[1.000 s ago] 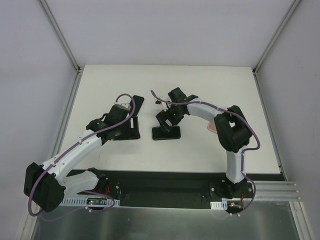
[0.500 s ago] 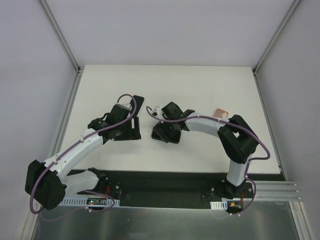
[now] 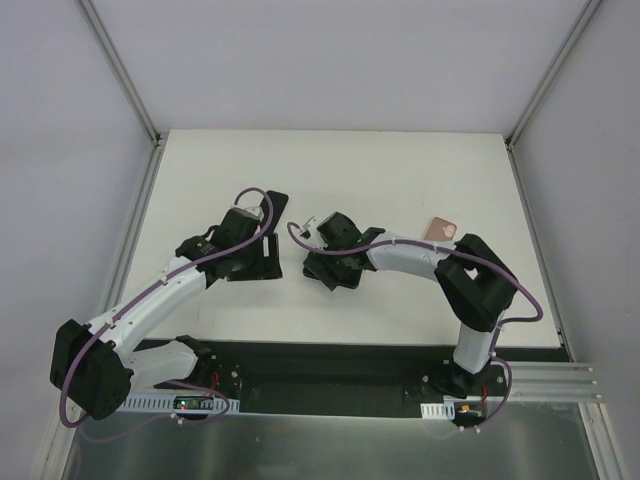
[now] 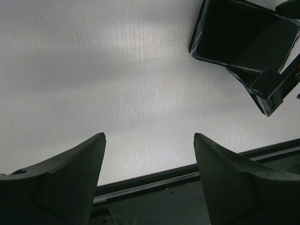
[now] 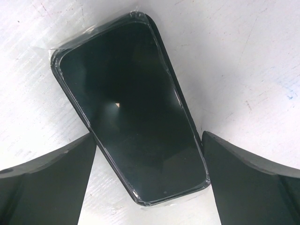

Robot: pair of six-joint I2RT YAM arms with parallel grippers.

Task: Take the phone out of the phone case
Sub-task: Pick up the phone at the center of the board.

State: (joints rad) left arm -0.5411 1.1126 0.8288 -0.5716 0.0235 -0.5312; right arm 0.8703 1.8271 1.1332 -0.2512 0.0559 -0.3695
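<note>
While the right gripper (image 5: 149, 136) hung low over the phone (image 5: 131, 108), its fingers (image 5: 51, 183) stood spread wide, one on each side of the handset's near end, and nothing was clamped between them. Whether either fingertip actually touched the edge I could not tell. The phone lay flat and screen up on the white table (image 5: 243, 61), dark glass showing, with the clear rim of the phone case (image 5: 54, 58) wrapped around it, so it sat inside the case.

From above, that gripper (image 3: 330, 262) covered most of the phone (image 3: 335, 280), which sat a little left of the table's (image 3: 400, 170) middle.

Just to the left, the left gripper (image 4: 149, 136) was also wide open and held nothing. It hovered over bare table surface (image 4: 117, 70), and its wrist camera caught the phone (image 4: 239, 37) off to one side, apart from its fingers (image 4: 70, 178). Overhead, the left gripper (image 3: 258, 258) sat near the phone but clear of it.

Farther right, behind the right arm (image 3: 470, 290), a small pinkish flat item (image 3: 443, 230) lay alone on the table.
</note>
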